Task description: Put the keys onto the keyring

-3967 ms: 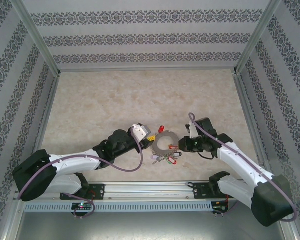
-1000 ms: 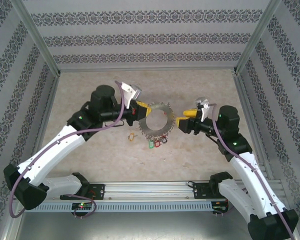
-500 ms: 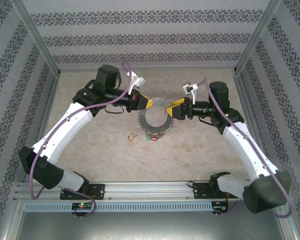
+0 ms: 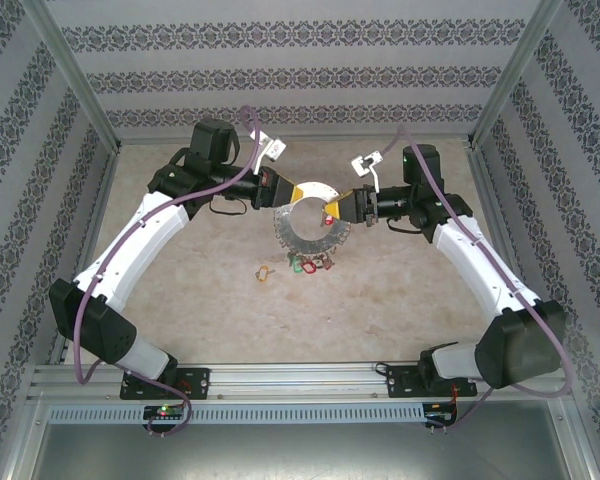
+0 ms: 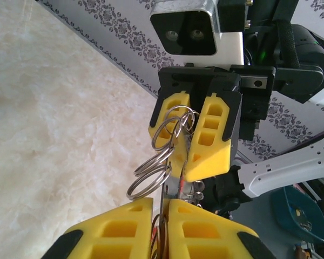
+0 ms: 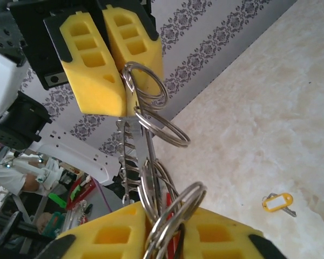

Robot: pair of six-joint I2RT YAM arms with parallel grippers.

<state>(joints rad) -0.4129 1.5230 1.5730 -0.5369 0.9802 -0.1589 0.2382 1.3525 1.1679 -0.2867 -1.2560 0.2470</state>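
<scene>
One keyring [image 4: 302, 243] pinched by left fingers [image 5: 116, 229] and right fingers [image 6: 221, 234] (one yellow-tagged key [image 6: 277, 202] on table [image 4: 430, 300]).

Silver keyring [image 4: 298, 243], yellow fingers [image 5: 210, 135]

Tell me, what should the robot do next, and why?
Probably release the right gripper and lower it to the yellow-tagged key lying loose on the table. Both it and the left gripper are clamped on the raised keyring, so neither is free to fetch it.
</scene>
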